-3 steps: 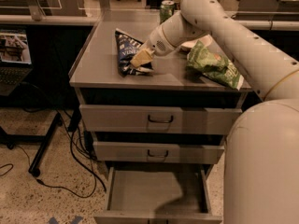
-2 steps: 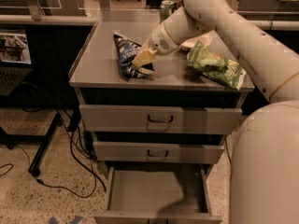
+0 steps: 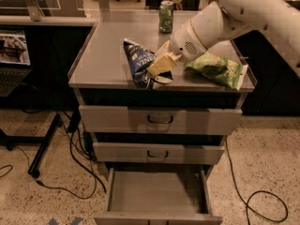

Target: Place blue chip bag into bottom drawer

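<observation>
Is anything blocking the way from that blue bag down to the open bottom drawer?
Nothing visible. The tool is at the blue chip bag on the cabinet top; the bottom drawer stands open below.

Claw (image 3: 158,65) holding blue chip bag (image 3: 137,59) atop cabinet (image 3: 101,55).

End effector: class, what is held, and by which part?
Two-finger gripper; it holds the blue chip bag between its fingers, atop the cabinet.

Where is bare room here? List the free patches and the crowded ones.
Free: the cabinet top left of the blue chip bag, and the open bottom drawer. Crowded: centre to right, where the end effector holds that bag, beside the green chip bag, with the can behind.
</observation>
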`<control>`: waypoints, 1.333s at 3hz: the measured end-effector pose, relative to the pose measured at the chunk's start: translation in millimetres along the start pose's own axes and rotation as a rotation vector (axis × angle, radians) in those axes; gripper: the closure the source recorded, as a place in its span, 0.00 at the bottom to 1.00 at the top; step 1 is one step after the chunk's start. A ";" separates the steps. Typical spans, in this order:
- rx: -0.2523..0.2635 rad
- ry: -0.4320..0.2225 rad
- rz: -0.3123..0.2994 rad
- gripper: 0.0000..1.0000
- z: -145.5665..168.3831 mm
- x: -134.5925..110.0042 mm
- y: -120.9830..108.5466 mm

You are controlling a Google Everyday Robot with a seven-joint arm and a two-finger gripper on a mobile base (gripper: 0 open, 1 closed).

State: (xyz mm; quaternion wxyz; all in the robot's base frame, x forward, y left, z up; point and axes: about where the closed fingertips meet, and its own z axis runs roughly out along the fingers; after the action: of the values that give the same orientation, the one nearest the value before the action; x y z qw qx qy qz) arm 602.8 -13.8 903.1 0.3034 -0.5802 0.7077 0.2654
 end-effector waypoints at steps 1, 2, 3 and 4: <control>-0.012 -0.025 0.002 1.00 -16.1 6.7 50.6; 0.006 -0.084 0.007 1.00 -17.7 12.7 87.9; 0.080 -0.104 0.071 1.00 -3.1 36.1 98.3; 0.089 -0.100 0.063 1.00 -0.3 32.5 104.3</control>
State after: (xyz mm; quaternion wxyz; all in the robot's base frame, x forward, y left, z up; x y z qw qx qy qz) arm 495.7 -16.2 881.8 0.3554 -0.5296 0.7206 0.2720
